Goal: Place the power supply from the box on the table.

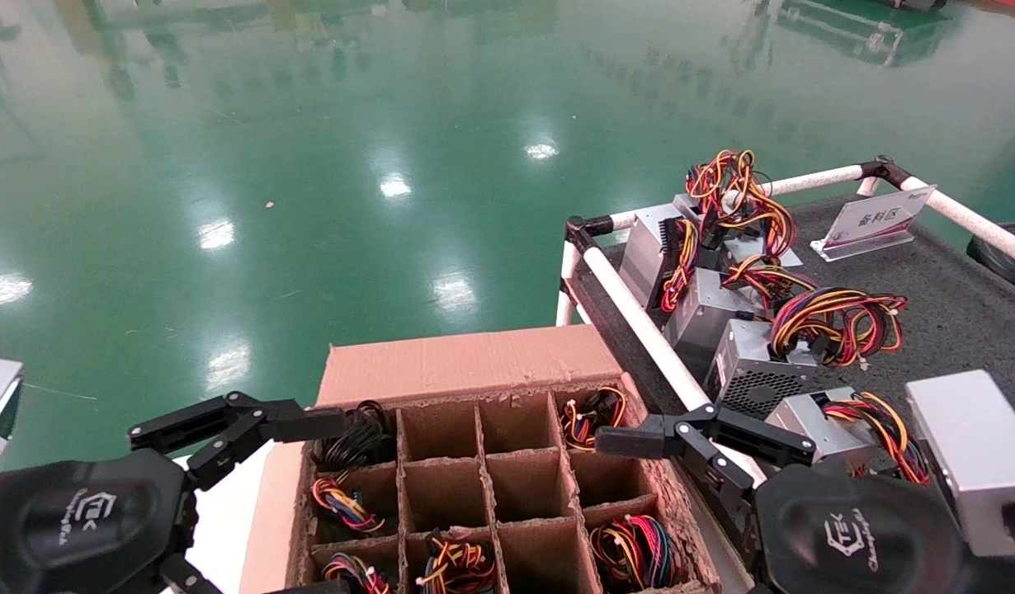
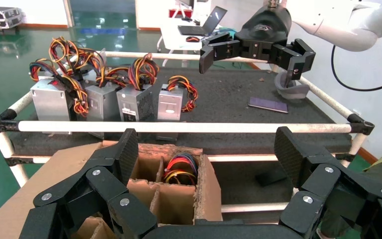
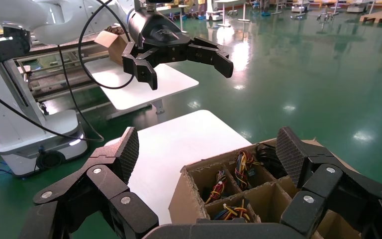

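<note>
The brown box stands low in the middle of the head view, with a grid of frayed cells. Several cells hold a power supply sunk deep, only the wire bundle showing, as at the far right cell and the near right cell. My left gripper hangs open over the box's left column, holding nothing. My right gripper hangs open over the right column, also bare. The dark felt table lies to the right. In the wrist views each gripper spreads wide above the box.
Several silver power supplies with coloured wires stand in a row on the table behind its white rail. A slanted sign sits at the table's back. A white tabletop lies left of the box. Green floor lies beyond.
</note>
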Controlling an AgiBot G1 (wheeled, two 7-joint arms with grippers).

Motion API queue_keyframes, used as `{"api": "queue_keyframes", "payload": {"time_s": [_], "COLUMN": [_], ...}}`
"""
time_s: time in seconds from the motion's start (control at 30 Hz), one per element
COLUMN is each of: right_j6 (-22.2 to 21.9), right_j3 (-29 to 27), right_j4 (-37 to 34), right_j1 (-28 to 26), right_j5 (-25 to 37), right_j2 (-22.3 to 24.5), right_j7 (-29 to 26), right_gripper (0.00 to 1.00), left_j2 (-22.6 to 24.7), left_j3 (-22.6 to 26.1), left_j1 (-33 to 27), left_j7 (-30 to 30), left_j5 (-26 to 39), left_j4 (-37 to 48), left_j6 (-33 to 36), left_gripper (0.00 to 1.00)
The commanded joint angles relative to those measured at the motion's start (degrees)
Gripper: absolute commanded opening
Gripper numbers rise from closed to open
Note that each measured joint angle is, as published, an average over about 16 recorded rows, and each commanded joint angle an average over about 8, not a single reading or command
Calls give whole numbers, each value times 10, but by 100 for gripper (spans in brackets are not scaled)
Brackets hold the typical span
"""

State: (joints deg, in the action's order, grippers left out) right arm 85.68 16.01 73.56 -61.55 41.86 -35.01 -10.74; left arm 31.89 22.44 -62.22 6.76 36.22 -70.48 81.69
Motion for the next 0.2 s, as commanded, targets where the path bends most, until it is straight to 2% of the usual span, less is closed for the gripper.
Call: {"api": "queue_keyframes", "payload": {"time_s": [0.03,0.2], "right_j6": [0,0], "right_j3": [0,0], "right_j4": [0,0], "right_j1": [0,0], "right_j5": [0,0], "right_j2": [0,0], "right_j7": [0,0], "right_gripper": [100,100], "left_j2": [0,0], "left_j3": [0,0], "left_j1": [0,0], "left_j7": [0,0], "left_j5": [0,0], "left_j4": [0,0], "left_j6": [0,0], "left_gripper": [100,100]}}
